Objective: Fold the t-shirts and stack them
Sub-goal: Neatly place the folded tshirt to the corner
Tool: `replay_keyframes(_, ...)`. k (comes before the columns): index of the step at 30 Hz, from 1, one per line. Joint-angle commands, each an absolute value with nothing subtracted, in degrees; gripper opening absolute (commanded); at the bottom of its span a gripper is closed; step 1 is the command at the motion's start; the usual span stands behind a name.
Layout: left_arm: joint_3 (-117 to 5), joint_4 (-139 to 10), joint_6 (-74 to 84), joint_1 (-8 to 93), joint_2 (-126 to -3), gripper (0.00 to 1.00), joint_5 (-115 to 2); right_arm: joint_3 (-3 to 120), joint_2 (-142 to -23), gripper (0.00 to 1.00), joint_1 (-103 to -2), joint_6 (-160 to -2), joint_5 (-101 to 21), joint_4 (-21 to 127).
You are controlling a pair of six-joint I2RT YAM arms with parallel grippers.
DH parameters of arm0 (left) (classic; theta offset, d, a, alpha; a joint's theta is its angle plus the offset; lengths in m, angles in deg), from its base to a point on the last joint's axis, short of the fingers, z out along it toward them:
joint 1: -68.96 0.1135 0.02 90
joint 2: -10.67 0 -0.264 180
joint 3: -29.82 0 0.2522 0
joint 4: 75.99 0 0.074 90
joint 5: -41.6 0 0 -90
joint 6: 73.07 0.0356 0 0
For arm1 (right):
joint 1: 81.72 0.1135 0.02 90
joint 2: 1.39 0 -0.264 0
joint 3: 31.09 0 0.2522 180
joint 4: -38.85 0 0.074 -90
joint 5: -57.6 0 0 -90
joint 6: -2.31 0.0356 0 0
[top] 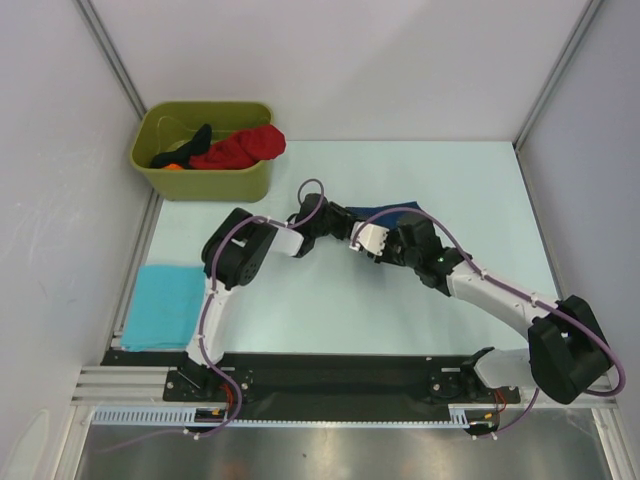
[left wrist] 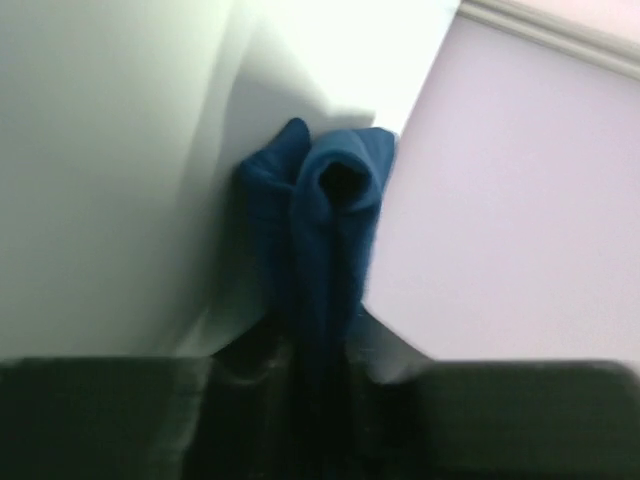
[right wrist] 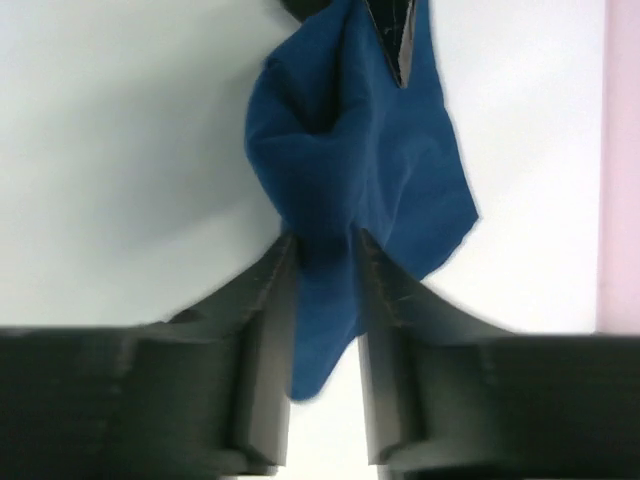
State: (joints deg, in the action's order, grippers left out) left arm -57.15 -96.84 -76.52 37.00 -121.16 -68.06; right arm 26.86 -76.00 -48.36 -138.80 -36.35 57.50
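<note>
At the middle of the bench, the left claw is pinching a bunched fold of the navy t-shirt and the right claw is letting go of it, while the folded turquoise t-shirt is lying by the bench's left edge.

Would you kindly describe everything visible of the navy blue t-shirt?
The navy t-shirt is soft, matte cloth, bunched and wrinkled, with no print showing. The left pincer is shut on a rolled fold, the right pincer partly open around a loose flap. From above, only a dark sliver shows beyond the wrists, over the table.
</note>
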Motion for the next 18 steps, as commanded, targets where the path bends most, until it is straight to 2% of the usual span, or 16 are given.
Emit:
replay_keyframes(1, -59.35, -97.21, -73.01, 38.02, -120.47, 0.19, -67.47, 27.49, -72.76, 0.48, -46.48, -135.07, -34.78, 56.63)
replay_keyframes(3, -59.26, -94.49, -69.92, 38.46, -118.37, 0.03, -67.56, 28.9, -72.32, 0.64, -44.64, -128.76, -29.53, 58.14)
replay_keyframes(5, -58.13, -92.3, -65.09, 38.9, -116.52, 0.0, -68.0, 31.61, -72.58, 0.88, -44.37, -122.26, -22.52, 61.73)
replay_keyframes(6, -57.34, -91.59, -63.68, 38.99, -115.55, 0.0, -68.09, 34.5, -72.75, 0.99, -44.72, -113.7, -20.56, 66.02)
replay_keyframes(10, -51.98, -87.11, -54.29, 39.95, -107.05, 0.0, -67.56, 38.3, -68.99, 1.0, -41.74, -102.21, -15.45, 74.48)
replay_keyframes(12, -48.55, -84.3, -50.94, 40.48, -103.78, 0.0, -66.95, 41.71, -65.99, 1.0, -39.98, -96.42, -8.7, 79.12)
replay_keyframes(13, -48.02, -82.02, -47.27, 41.1, -102.37, 0.0, -66.42, 43.3, -65.38, 1.0, -39.54, -88.12, -6.84, 81.33)
replay_keyframes(18, -45.29, -66.9, -36.7, 41.8, -90.51, 0.0, -56.68, 52.98, -62.74, 1.0, -38.22, -70.83, -6.65, 97.32)
